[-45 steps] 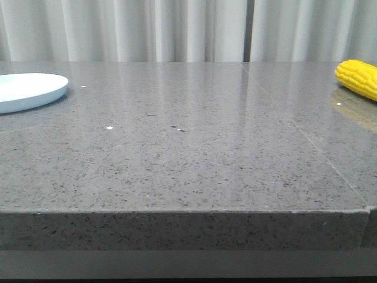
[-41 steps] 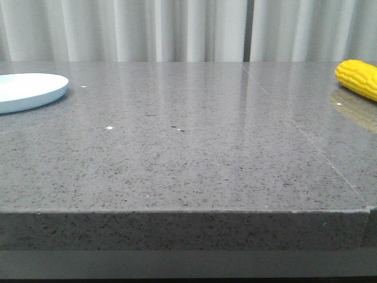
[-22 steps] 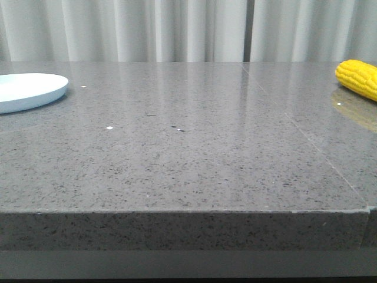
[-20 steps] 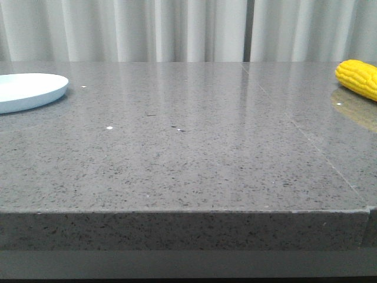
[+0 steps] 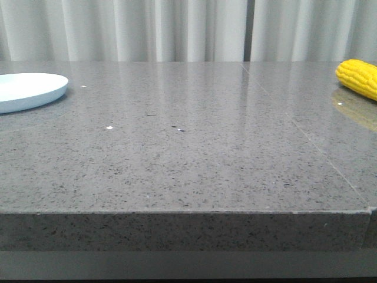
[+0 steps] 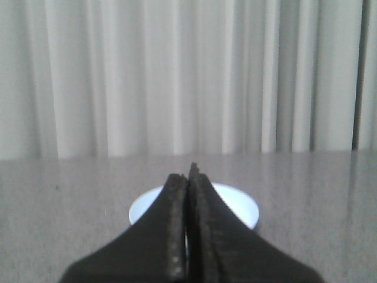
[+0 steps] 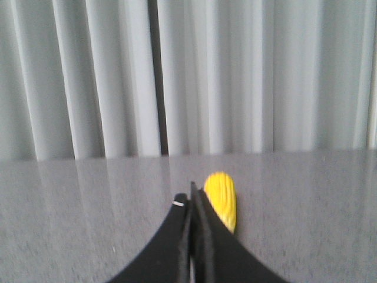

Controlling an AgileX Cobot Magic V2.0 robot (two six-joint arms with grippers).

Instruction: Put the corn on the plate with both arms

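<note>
Starting from the left edge of the front view, the plate (image 5: 26,91) sits on the counter (image 5: 177,153) in the upper part of the picture, cut off by the frame, with nothing on it. At the far right edge, also cut off, lies the corn (image 5: 358,78), well apart from the plate across a wide run of speckled grey stone. Neither arm shows in that view. In the left wrist view the left gripper (image 6: 188,177) has its fingers pressed together on nothing, pointed at the plate (image 6: 235,203) beyond. The right gripper (image 7: 192,197) is likewise closed and empty, the corn (image 7: 221,199) just beyond its tips. I judge the task not yet begun: the right gripper must first part its fingers and reach for the cob. Pale curtains (image 5: 177,29) hang behind; nothing blocks the path.
</note>
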